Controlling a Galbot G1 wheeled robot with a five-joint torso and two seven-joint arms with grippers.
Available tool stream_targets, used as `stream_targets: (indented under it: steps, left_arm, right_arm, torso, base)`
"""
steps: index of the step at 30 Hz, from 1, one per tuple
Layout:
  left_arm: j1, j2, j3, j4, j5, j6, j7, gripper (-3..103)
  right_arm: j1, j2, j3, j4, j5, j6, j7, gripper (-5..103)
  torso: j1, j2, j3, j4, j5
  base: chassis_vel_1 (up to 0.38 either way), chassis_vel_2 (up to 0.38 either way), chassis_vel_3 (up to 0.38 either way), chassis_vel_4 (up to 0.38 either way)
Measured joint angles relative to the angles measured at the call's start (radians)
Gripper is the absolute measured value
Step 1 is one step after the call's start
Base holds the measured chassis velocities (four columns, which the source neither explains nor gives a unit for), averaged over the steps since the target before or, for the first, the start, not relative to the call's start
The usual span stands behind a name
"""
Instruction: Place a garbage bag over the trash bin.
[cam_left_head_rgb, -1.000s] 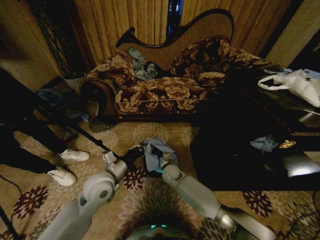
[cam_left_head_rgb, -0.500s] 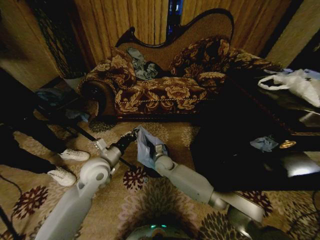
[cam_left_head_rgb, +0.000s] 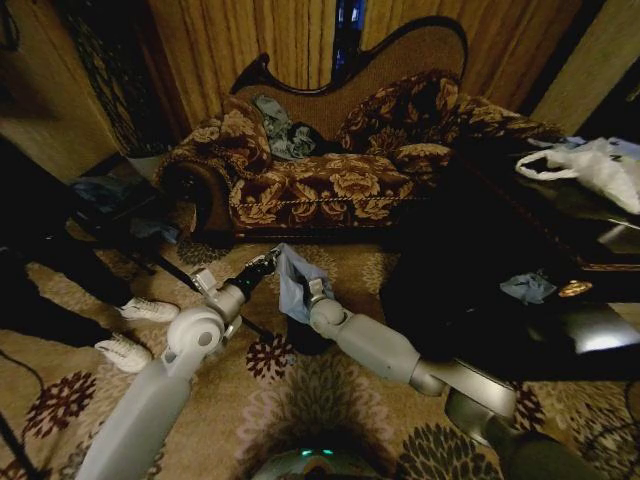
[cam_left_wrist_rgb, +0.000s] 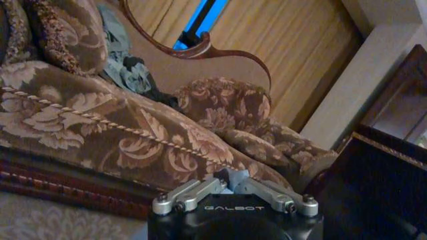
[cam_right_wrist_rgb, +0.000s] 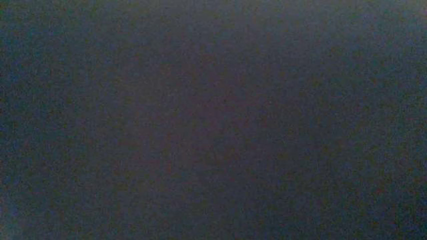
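Observation:
The garbage bag (cam_left_head_rgb: 292, 282), thin pale blue-grey film, hangs above the carpet in front of the sofa in the head view. My left gripper (cam_left_head_rgb: 264, 267) holds the bag's left edge. In the left wrist view its fingertips (cam_left_wrist_rgb: 230, 186) are pinched together on a sliver of pale blue film (cam_left_wrist_rgb: 231, 175). My right gripper (cam_left_head_rgb: 313, 293) is pressed into the bag's right side, its tip buried in the film. A flat dark blue-grey surface covers the right wrist view. A dark round shape below the bag, apparently the trash bin (cam_left_head_rgb: 302, 338), is largely hidden by my right arm.
The patterned sofa (cam_left_head_rgb: 330, 180) stands just beyond the bag. A dark low table (cam_left_head_rgb: 500, 300) at the right carries a white handled bag (cam_left_head_rgb: 590, 165) and a small blue-grey scrap (cam_left_head_rgb: 527, 288). A person's white shoes (cam_left_head_rgb: 135, 330) stand at the left beside a dark pole.
Both arms have stretched forward toward the sofa, the left gripper rising and the right one sinking; the bag hangs narrower between the two grippers than a second ago.

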Motion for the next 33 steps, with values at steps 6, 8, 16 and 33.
stream_targets:
  steps: [6, 8, 16, 33]
  left_arm:
    - [-0.007, -0.022, 0.012, 0.038, 0.003, -0.010, 0.005, 0]
    - [-0.006, -0.023, 0.012, 0.042, 0.004, -0.012, 0.007, 0]
    - [0.012, -0.043, 0.008, 0.071, 0.007, -0.021, 0.023, 0]
    - [0.021, -0.051, 0.008, 0.073, 0.005, -0.022, 0.025, 0]
  right_arm:
    - [0.017, 0.060, 0.000, -0.103, -0.013, 0.000, -0.012, 0]
    - [0.019, 0.068, 0.002, -0.119, -0.019, 0.000, -0.017, 0]
    - [0.065, 0.120, -0.042, -0.278, -0.090, 0.005, -0.090, 0]
    - [0.090, 0.118, -0.090, -0.279, -0.078, -0.046, -0.093, 0]
  torso:
    - [0.000, 0.000, 0.000, 0.0000, 0.0001]
    - [0.000, 0.000, 0.000, 0.0001, 0.0001]
    - [0.000, 0.000, 0.000, -0.0002, 0.0000]
    - [0.000, 0.000, 0.000, 0.0000, 0.0002]
  base:
    - [0.000, 0.000, 0.000, 0.000]
    - [0.000, 0.000, 0.000, 0.000]
    - [0.000, 0.000, 0.000, 0.000]
    - [0.000, 0.000, 0.000, 0.000]
